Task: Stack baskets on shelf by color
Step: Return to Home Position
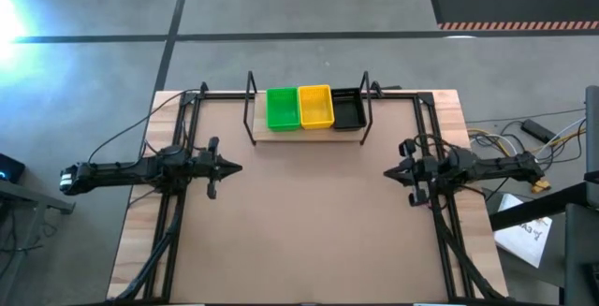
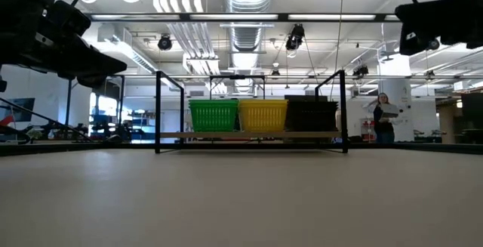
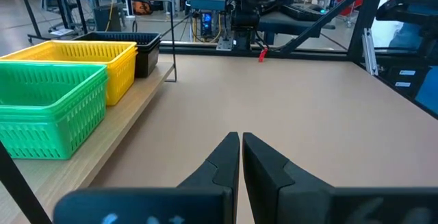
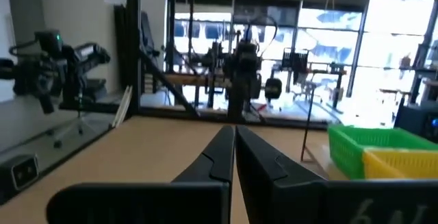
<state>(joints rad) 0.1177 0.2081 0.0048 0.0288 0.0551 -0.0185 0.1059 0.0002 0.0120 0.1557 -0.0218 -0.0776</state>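
Observation:
Three stacks of baskets stand side by side on the shelf at the table's far edge: green baskets on the left, yellow baskets in the middle, black baskets on the right. In the low view the green, yellow and black stacks rest by their bottoms on the board. My left gripper hovers shut over the table's left side, my right gripper shut over the right side. Both are well clear of the shelf and hold nothing.
Black wire uprights stand at both ends of the shelf. Black frame rails run along the table's left and right sides. The brown tabletop between the arms is bare. A person stands far off in the room.

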